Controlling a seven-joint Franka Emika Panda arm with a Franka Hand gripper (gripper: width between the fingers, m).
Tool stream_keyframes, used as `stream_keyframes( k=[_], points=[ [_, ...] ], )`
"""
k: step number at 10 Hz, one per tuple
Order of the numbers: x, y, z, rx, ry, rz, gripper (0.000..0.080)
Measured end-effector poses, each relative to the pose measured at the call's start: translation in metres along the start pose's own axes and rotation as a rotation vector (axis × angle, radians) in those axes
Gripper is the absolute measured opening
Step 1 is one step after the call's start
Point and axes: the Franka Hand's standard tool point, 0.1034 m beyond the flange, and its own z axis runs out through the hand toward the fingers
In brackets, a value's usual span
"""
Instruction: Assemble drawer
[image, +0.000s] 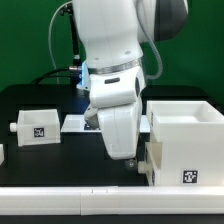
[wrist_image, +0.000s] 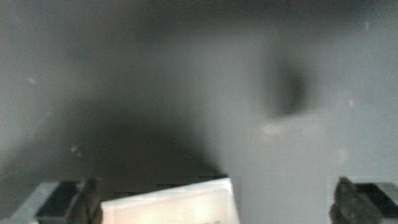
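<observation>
Exterior view first: where are your containers?

— You have two on the bench (image: 60, 160). The casing (image: 185, 140) stands at the exterior view's right with its open side up and a tag on the face toward the camera. The tray (image: 38, 125) sits well apart from it at the exterior view's left, its knob pointing left and a tag on its near face.

And what is in them?

— You can't tell from here. Of the casing's inside you see only the top of the inner walls. Its floor is hidden behind the near wall. The tray's inside shows only in part from this angle too.

Where is your tool?

— Your tool (image: 128, 157) hangs low over the bench, just beside the casing's left wall and outside it. The arm hides part of the marker board (image: 73, 122), which lies flat farther back, between the tray and the arm.

Is the tool open or closed?

— Look at the wrist view for that. Your tool (wrist_image: 217, 205) has its two dark fingers (wrist_image: 71, 202) standing wide apart, so it is spread and clamps nothing. A white corner (wrist_image: 169, 205) lies between the fingers, nearer one of them. You can't tell whether it touches that finger, nor which part it belongs to. Past it you see only blurred dark bench (wrist_image: 178, 80).
</observation>
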Motion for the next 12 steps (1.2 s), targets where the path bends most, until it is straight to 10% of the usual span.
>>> stream_keyframes(
  k=[7, 12],
  points=[
    [-0.049, 0.013, -0.030, -0.025, -0.032, 0.073, 0.0649],
    [-0.053, 0.012, -0.031, -0.022, -0.035, 0.056, 0.0649]
  ],
)
